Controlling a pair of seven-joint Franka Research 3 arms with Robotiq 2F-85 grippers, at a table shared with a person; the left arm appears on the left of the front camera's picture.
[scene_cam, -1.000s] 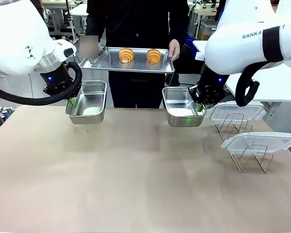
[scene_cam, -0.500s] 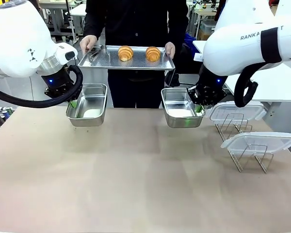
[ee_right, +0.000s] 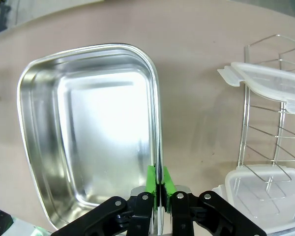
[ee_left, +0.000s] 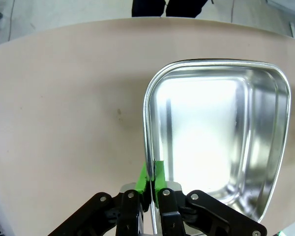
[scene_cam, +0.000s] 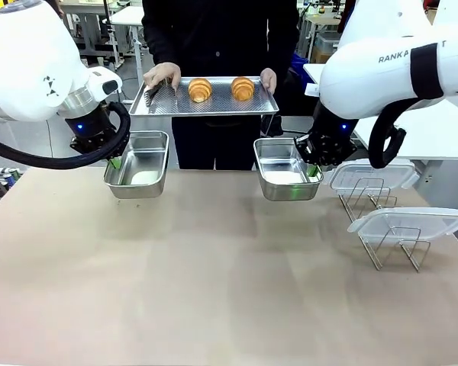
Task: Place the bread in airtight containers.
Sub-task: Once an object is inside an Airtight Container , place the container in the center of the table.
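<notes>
Since 0.5 s ago: the perforated steel tray (scene_cam: 214,107) has dropped slightly and shifted toward the robot's right, and the person's hand on the robot's left (scene_cam: 164,74) has slid inward from the tray's end onto its surface. Arms and tubs are unchanged. The person's other hand (scene_cam: 272,78) grips the tray's opposite end. The tray is held in the air beyond the far edge of the table (scene_cam: 214,290). Both pieces of bread lie on it side by side and apart: left croissant (scene_cam: 199,89), right croissant (scene_cam: 242,88). The left gripper (scene_cam: 115,161) (ee_left: 151,172) is clamped on the rim of the left steel container (scene_cam: 137,185) (ee_left: 280,123), one green pad inside the wall and one outside; this tub is near the far-left part of the table. The right gripper (scene_cam: 313,169) (ee_right: 159,179) is pinched likewise on the side wall of the right steel container (scene_cam: 290,189) (ee_right: 37,123), near the far edge right of centre. Both tubs hold nothing. They are raised off the table. Along the right edge, two clear lids (scene_cam: 372,174) (scene_cam: 408,221) (ee_right: 270,81) sit on wire racks (scene_cam: 397,248) (ee_right: 265,142).
</notes>
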